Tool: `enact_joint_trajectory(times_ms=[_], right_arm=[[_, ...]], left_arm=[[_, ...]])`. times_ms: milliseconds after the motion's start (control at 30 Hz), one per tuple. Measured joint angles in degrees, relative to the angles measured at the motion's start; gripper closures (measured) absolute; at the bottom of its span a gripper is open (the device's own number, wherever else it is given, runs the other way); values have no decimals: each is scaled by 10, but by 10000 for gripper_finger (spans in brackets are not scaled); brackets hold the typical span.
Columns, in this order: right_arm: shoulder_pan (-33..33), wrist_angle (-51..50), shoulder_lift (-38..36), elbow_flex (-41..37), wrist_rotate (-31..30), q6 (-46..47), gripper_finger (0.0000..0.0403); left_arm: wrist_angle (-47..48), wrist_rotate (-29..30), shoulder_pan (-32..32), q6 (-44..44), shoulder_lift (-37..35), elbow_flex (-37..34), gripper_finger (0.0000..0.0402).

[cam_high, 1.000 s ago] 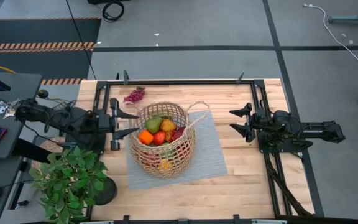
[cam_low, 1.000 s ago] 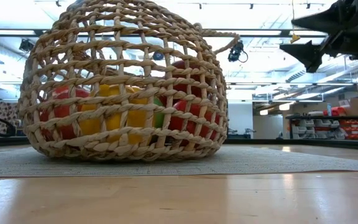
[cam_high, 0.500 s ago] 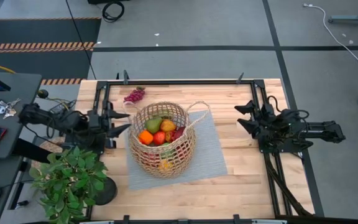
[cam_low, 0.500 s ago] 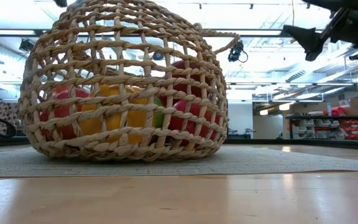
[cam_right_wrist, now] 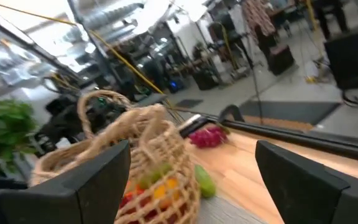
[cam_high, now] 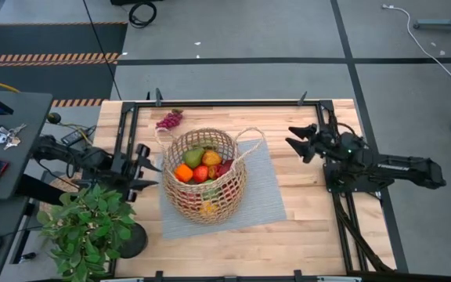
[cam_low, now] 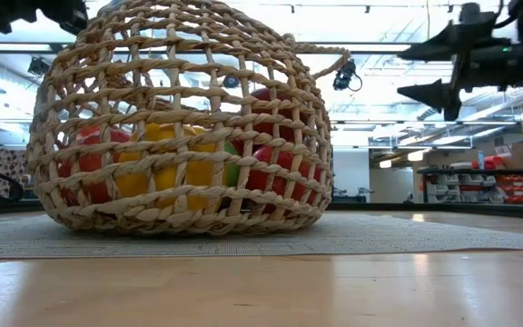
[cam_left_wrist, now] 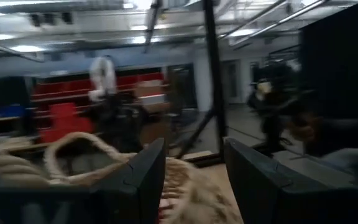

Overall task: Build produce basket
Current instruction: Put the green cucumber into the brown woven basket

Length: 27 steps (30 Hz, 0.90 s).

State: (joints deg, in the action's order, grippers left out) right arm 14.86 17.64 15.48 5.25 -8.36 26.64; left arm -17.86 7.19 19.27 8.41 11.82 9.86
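basket: the basket (cam_high: 204,176) sits on a grey mat (cam_high: 268,196) near the middle of the desk (cam_high: 312,235), between the two arms and touching neither.
produce: the produce (cam_high: 200,168) is piled inside the basket; a green pear, an orange piece, red and yellow pieces show through the open top and through the weave in the low view.
grape bunch: a purple grape bunch (cam_high: 169,119) lies on the bare wood beyond the basket, outside it.
left end effector: the left end effector (cam_high: 149,167) is just beside the basket's left wall, empty, its fingers parted with a clear gap.
right end effector: the right end effector (cam_high: 294,141) hangs above the desk well to the basket's right, fingers spread wide, holding nothing.
arm pose: both arms reach in roughly level from the desk's sides, pointing toward the basket.
materials: tan wicker, round, open-weave sides, thin loop handles; fine-ribbed mat; pale wood-plank desk.
plant: a leafy potted plant (cam_high: 88,227) stands at the near left corner.
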Motion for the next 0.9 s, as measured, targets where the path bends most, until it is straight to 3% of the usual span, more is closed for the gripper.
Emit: enact_joint_trajectory(times_ms=[300, 467, 733, 900], right_arm=[[133, 4, 185, 64, 111, -14, 55], [172, 95, 299, 80, 127, -48, 55], [174, 239, 462, 80, 146, -86, 55], [153, 245, 487, 80, 181, -96, 55]], left_arm=[[88, -15, 0, -63, -22, -10, 230], [121, -15, 0, -120, -22, -10, 230], [127, -15, 0, -153, -21, -10, 230], [126, -15, 0, -153, -21, -10, 230]])
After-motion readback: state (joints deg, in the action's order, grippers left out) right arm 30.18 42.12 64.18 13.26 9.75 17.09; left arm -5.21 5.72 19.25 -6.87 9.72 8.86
